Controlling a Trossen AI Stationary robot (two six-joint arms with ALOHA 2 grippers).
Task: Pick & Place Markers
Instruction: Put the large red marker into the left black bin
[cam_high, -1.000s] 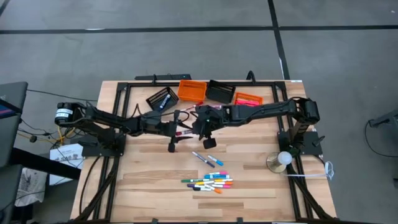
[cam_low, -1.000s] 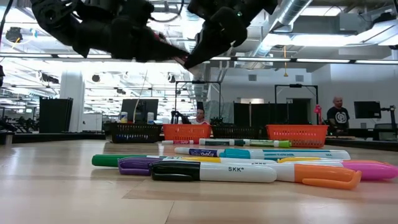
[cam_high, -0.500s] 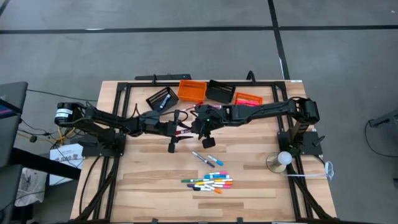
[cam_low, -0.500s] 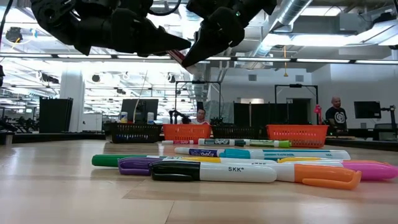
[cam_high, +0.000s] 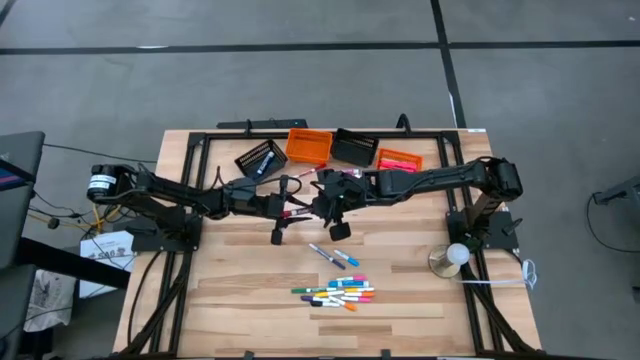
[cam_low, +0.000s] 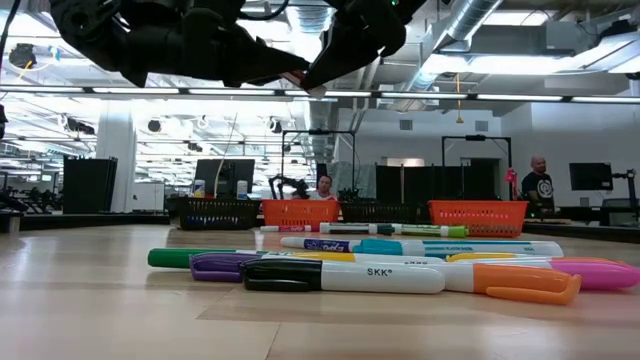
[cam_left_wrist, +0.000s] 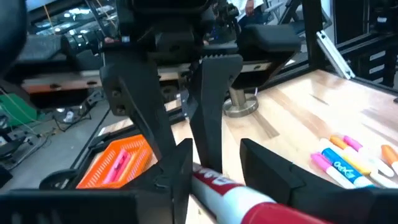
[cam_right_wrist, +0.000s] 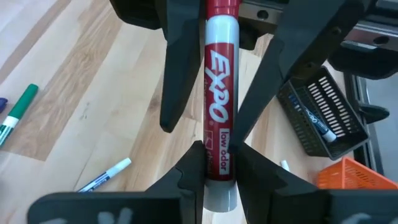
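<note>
Red marker (cam_right_wrist: 216, 106) held aloft; others (cam_high: 336, 292) on table.

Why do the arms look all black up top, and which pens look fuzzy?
Low view: bright ceiling lights behind turn the arms into dark shapes. Left wrist view: the red marker sits so close it blurs. Right wrist view: its label reads sharp.

Glossy plastic red marker (cam_right_wrist: 216, 106) over smooth pale wooden table (cam_right_wrist: 93, 93)
</note>
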